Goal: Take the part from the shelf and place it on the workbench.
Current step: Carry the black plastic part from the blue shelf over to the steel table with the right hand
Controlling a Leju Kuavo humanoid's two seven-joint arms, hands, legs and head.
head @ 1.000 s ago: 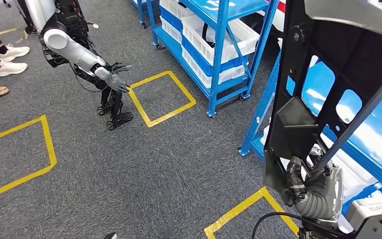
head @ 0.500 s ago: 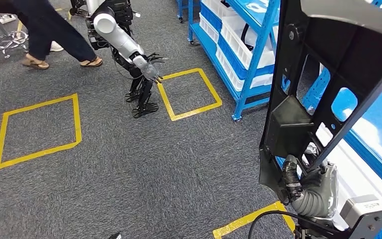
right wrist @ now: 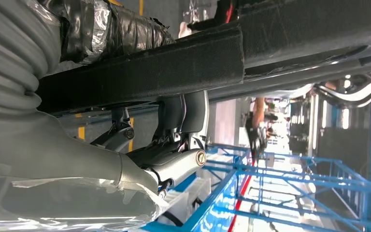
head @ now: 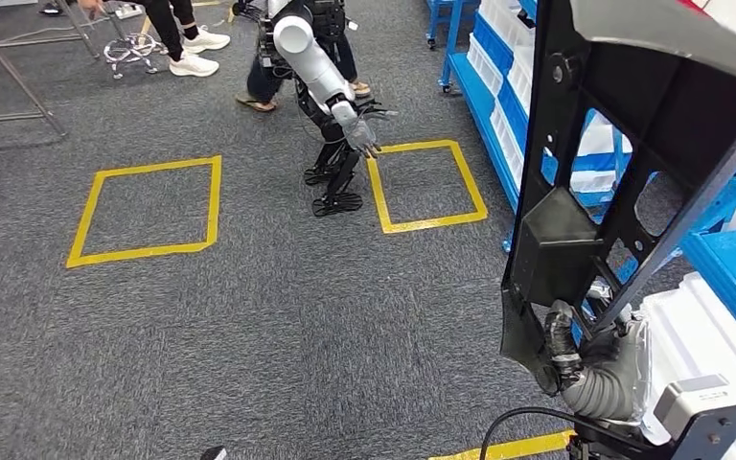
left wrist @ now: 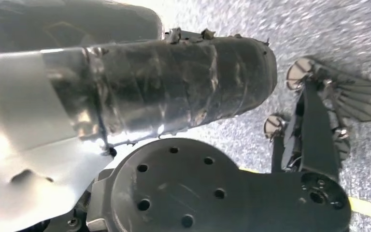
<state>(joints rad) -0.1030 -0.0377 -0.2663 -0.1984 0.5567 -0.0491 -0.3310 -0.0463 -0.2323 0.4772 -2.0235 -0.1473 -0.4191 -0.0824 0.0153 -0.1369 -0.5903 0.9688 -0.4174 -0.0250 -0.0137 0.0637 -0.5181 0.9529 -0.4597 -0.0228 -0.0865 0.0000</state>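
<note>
Ribbed grey right hand (head: pixel 589 369) grips the matte black, cut-out part (head: pixel 623 182) upright; left hand's state can't be told.

Large black part (head: pixel 632 163), flat frame with cut-out openings: upright, slightly tilted, lower end gripped in right hand (head: pixel 589 369), rising above it.

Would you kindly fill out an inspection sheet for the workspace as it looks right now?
Surface: grey carpet floor with yellow taped squares; no workbench seen.
Job's things: large black part, upright, held at its lower end.
Clutter: nothing seen.
Hands: right hand grips the part; left hand cannot be made out.
Cables: black cable loops below the right wrist.
Surroundings: blue shelves with white bins, another robot beside a taped square, people's legs beyond.
</note>
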